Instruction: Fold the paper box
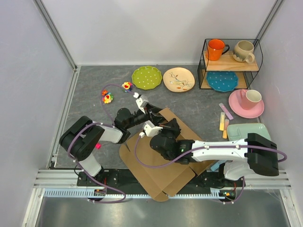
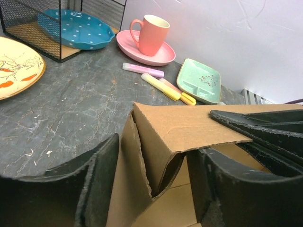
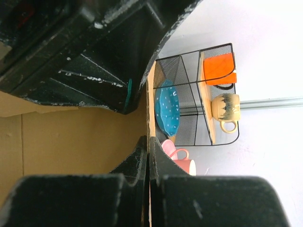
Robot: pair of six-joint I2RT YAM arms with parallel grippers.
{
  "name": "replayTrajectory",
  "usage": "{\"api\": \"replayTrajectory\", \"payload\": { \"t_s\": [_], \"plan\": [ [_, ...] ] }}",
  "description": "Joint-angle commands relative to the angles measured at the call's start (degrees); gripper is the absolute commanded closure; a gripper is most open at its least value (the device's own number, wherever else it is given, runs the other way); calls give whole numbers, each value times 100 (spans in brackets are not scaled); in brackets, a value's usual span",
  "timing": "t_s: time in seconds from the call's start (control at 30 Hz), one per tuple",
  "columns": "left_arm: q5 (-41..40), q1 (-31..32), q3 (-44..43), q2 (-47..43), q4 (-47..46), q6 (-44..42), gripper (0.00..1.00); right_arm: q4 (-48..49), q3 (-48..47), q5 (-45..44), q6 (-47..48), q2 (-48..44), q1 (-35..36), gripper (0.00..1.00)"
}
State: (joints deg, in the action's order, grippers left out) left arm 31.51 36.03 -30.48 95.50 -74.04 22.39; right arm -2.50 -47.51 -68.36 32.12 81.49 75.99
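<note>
1. Top view: the paper box (image 1: 158, 168), a plain brown corrugated cardboard sheet with flaps, lies at the near centre of the grey desk (image 1: 94, 109). Its near corner hangs over the desk's near edge. The left gripper (image 1: 154, 113) and right gripper (image 1: 165, 126) meet over its raised far flap. Far of it lie a green dotted plate (image 1: 147, 77) and a cream painted plate (image 1: 178, 79). Far right, a black wire shelf (image 1: 204, 64) holds an orange mug (image 1: 216, 48), a cream mug (image 1: 245, 51) and a blue dotted dish (image 1: 222, 80). A pink cup (image 1: 251, 97) on its pink saucer (image 1: 239, 109), pastel sticks (image 1: 223, 119) and a mint tray (image 1: 246, 130) crowd the right. Bare desk lies left of the box, near two small flower toys (image 1: 108, 98).

2. Left wrist view: the left gripper (image 2: 154, 151) has its fingers apart, with a folded upright flap of the paper box (image 2: 189, 125) between them. The right gripper's black fingers (image 2: 265, 127) lie on the flap's right end. The pastel sticks (image 2: 161, 87) and mint tray (image 2: 201, 80) lie just beyond.

3. Right wrist view: the right gripper (image 3: 147, 151) is clamped on a thin edge-on wall of the paper box (image 3: 71, 142). The wire shelf (image 3: 189, 71) is seen beyond.
</note>
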Motion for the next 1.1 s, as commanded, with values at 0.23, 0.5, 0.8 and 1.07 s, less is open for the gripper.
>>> {"api": "replayTrajectory", "payload": {
  "t_s": [0.23, 0.5, 0.8, 1.07],
  "plan": [
    [-505, -193, 420, -769, -876, -376, 16, -180, 207, 991, -426, -98, -22, 100],
    [-883, -386, 824, -1894, 10, -665, 15, -128, 180, 1035, -452, -81, -66, 100],
    [-1323, -395, 789, -1932, 1322, -1088, 25, -136, 154, 1053, -470, -63, -75, 100],
    [-839, -395, 824, -1394, 829, -850, 20, -154, 128, 1088, -478, -99, -66, 100]
  ]
}}
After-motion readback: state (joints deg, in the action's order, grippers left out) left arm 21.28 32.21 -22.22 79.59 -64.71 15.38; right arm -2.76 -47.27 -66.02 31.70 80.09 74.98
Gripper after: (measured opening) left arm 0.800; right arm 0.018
